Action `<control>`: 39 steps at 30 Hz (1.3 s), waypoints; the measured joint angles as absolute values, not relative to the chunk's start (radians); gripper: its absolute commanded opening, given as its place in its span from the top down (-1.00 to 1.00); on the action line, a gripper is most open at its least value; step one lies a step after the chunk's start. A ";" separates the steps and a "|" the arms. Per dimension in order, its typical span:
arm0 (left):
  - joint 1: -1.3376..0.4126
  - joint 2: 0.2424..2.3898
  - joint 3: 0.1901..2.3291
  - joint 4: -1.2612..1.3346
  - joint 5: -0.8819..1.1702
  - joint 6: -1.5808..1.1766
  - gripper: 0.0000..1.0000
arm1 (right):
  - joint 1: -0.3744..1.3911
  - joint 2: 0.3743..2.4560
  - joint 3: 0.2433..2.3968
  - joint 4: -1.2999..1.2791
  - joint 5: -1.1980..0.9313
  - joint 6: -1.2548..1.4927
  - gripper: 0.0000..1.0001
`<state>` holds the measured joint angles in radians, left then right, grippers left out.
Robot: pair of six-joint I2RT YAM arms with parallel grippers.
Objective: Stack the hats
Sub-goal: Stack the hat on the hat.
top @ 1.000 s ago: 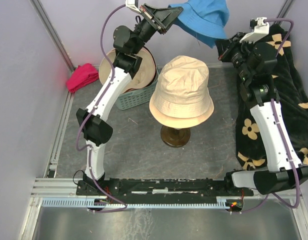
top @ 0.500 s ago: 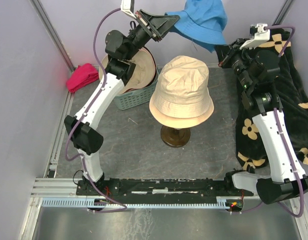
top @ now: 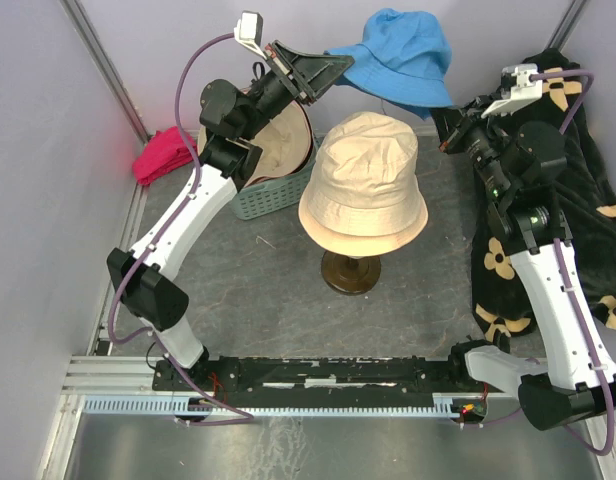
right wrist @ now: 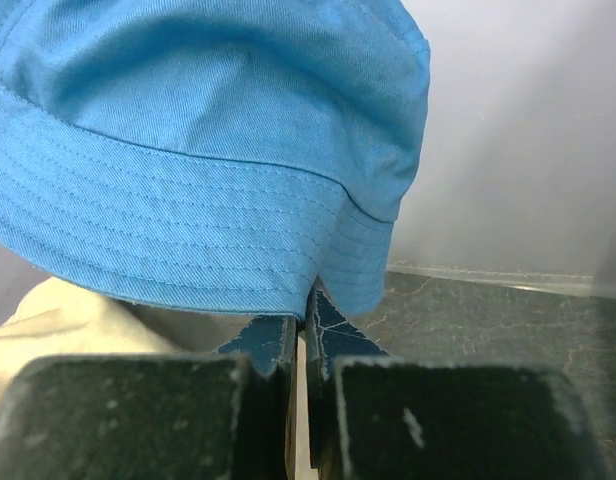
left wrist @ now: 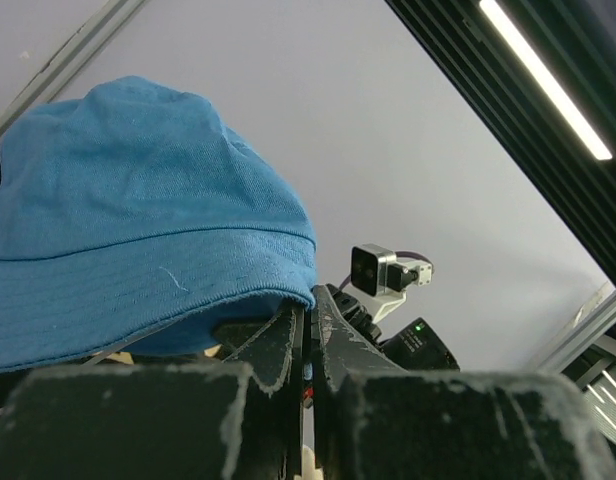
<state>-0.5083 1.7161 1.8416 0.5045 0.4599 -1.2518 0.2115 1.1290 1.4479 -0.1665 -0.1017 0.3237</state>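
Observation:
A blue bucket hat [top: 403,58] hangs in the air behind the stand, held by its brim on both sides. My left gripper [top: 340,66] is shut on the brim's left edge [left wrist: 306,292]. My right gripper [top: 443,105] is shut on the brim's right edge [right wrist: 310,296]. The blue hat [left wrist: 138,220] fills the left part of the left wrist view and the top of the right wrist view [right wrist: 208,130]. Below and in front of it, tan hats [top: 365,180] sit stacked on a dark wooden stand [top: 350,271]. More hats lie in a green basket [top: 273,190] at the left, cream fabric [top: 283,135] showing.
A magenta cloth [top: 166,153] lies at the far left by the wall. A large black cloth with beige flowers [top: 588,220] covers the right side under the right arm. Grey walls close in the back and sides.
Both arms have carried the blue hat a little toward the front. The left arm has bent further. The tan hats have not moved.

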 measured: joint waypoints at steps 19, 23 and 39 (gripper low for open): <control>-0.538 1.494 1.603 0.502 0.510 -1.186 0.95 | 0.229 0.967 1.329 -0.166 -0.154 0.308 0.97; -0.547 1.463 1.564 0.502 0.512 -1.181 0.95 | 0.230 0.940 1.304 -0.166 -0.157 0.308 0.97; -0.579 1.323 1.420 0.483 0.525 -1.102 0.95 | 0.239 0.855 1.233 -0.157 -0.192 0.290 0.97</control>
<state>-0.5785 1.3231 1.4200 0.4828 0.5247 -1.1015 0.2390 0.8555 1.2331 -0.1570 -0.1925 0.2901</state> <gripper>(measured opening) 0.051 0.040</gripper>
